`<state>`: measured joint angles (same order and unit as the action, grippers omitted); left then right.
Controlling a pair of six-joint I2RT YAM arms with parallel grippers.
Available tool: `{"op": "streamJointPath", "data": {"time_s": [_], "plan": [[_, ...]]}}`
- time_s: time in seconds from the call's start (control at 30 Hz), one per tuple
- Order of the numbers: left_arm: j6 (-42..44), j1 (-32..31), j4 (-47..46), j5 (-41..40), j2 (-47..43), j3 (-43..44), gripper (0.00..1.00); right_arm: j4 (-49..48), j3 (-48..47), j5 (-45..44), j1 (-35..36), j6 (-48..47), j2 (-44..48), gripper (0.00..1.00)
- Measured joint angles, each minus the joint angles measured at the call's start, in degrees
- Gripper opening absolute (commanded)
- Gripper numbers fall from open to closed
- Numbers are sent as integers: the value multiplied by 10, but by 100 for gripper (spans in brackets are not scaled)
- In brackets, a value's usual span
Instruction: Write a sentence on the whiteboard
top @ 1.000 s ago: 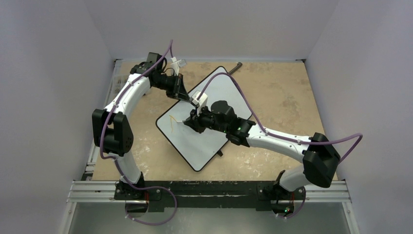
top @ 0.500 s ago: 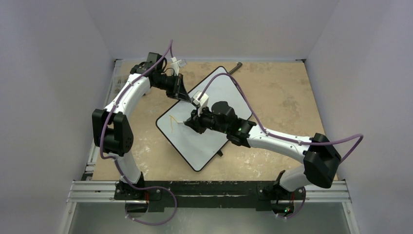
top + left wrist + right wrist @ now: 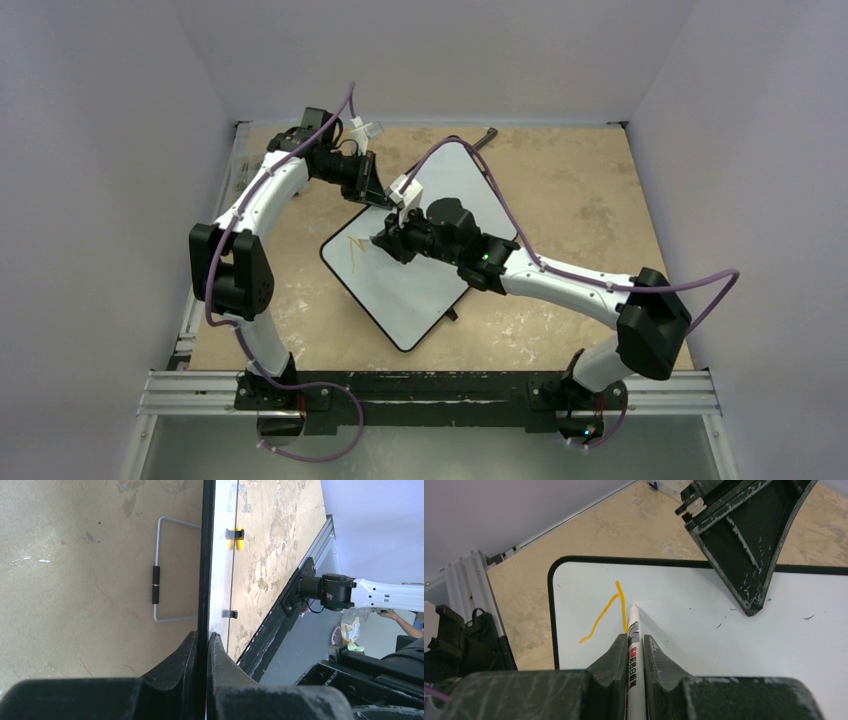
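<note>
From overhead I see the whiteboard (image 3: 405, 295) held tilted above the tan surface (image 3: 580, 180), turned cornerwise, between my two arms. My left claw (image 3: 202, 639) is pinched tight on the board's thin black rim along its far-left edge. The wrist view shows both jaws pressed against the rim with no gap. My right claw (image 3: 634, 641) is narrow, clamped around a white pen (image 3: 633, 622) that sticks out forward between the jaws. The pen's tip is down near the board's left corner. I think it touches the white face, though the angle leaves me unsure. Of the sentence (image 3: 600, 618) only an orange zigzag is there: one stroke rising to the right, and another dropping to just beside the pen. The left claw's tip sits to the right of the pen, apart from the orange marks.
</note>
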<state>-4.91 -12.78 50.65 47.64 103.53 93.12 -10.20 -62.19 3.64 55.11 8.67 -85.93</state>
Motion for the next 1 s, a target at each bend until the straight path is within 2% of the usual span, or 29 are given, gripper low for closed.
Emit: {"op": "streamJointPath", "data": {"time_s": [0.43, 0.67, 1.0], "plan": [[-2, 0, 0, 2, 0, 0, 0, 30, -67, -16, 0, -20, -31, 0], [-6, 0, 0, 4, 0, 0, 0, 52, -65, -16, 0, -22, -9, 0], [-11, 0, 0, 7, 0, 0, 0, 43, -7, -16, -8, -18, 57, 0]]}}
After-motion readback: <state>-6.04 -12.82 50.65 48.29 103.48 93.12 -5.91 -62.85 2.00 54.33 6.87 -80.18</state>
